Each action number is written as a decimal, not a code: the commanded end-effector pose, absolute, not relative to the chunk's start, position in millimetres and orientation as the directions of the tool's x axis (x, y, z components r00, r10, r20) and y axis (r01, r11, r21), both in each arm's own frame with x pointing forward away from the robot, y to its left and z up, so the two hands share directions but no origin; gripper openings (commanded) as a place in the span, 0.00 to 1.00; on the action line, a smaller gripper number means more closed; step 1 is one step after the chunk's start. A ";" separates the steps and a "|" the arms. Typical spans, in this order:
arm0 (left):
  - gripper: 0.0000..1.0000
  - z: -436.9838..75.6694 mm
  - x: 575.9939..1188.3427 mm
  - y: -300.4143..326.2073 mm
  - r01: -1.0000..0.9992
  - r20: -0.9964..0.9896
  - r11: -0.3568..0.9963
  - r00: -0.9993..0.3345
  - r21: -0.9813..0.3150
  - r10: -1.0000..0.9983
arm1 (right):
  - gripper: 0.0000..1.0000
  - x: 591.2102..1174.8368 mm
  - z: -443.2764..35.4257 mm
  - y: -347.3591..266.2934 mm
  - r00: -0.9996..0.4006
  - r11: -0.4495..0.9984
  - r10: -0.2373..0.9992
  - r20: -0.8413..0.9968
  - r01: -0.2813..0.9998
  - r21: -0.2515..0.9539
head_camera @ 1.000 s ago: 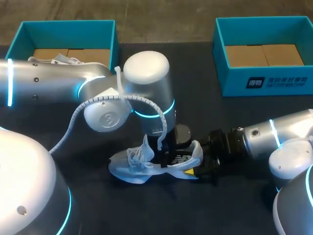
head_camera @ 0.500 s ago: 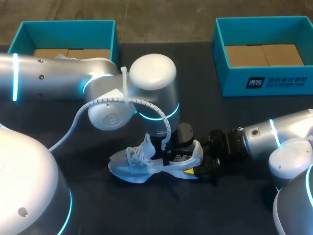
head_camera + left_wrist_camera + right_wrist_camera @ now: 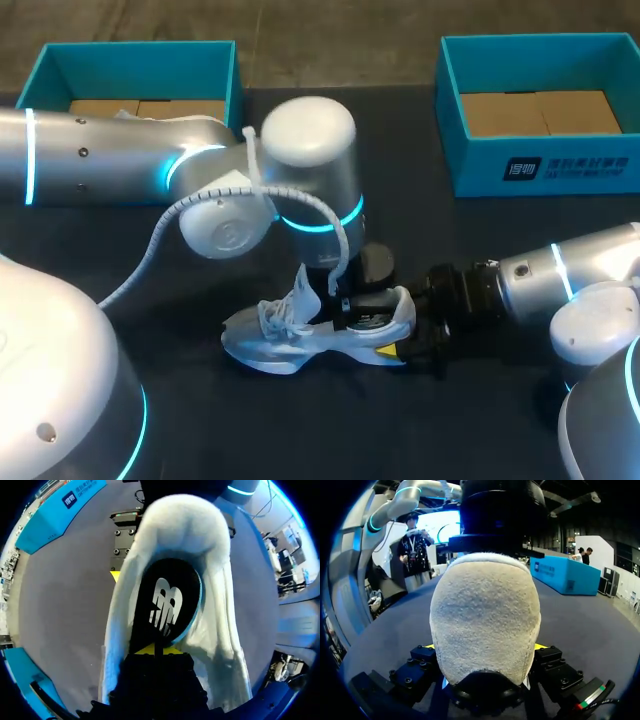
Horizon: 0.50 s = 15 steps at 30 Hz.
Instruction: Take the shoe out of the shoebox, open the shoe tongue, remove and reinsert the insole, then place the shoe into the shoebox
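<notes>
Head view: our right gripper (image 3: 393, 348) clamps the white shoe (image 3: 290, 338) by its heel | left wrist view: our left gripper (image 3: 156, 650), tips narrowed together, on the black insole (image 3: 167, 602).

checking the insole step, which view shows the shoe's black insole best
The left wrist view: the black insole with white logo fills the opening of the white sneaker, facing the camera. The head view shows only a dark sliver; the right wrist view shows just the sneaker's heel.
</notes>
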<state>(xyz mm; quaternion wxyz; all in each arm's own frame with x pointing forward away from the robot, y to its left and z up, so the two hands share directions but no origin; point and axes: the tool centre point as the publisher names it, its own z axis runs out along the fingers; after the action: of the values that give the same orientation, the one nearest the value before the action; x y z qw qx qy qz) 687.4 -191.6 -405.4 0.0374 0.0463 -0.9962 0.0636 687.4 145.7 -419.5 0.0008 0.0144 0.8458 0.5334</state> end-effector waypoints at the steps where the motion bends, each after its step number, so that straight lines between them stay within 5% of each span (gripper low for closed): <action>1: 0.00 -394.4 698.4 -177.0 -0.097 0.194 0.978 -0.979 -0.183 -0.061 | 0.00 686.9 -421.2 149.0 -1.000 0.434 0.026 0.014 0.024 0.900; 15: 0.00 -369.9 695.3 -164.8 -0.071 0.409 0.955 -0.911 -0.287 0.055 | 0.00 686.9 -421.2 149.0 -1.000 0.434 0.026 0.014 0.024 0.900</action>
<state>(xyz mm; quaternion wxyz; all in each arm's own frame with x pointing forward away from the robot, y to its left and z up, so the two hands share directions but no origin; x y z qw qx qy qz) 693.0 -172.3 -370.4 0.1971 0.0085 -0.9705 0.1388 687.5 146.7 -419.1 0.0006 0.0143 0.8456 0.5336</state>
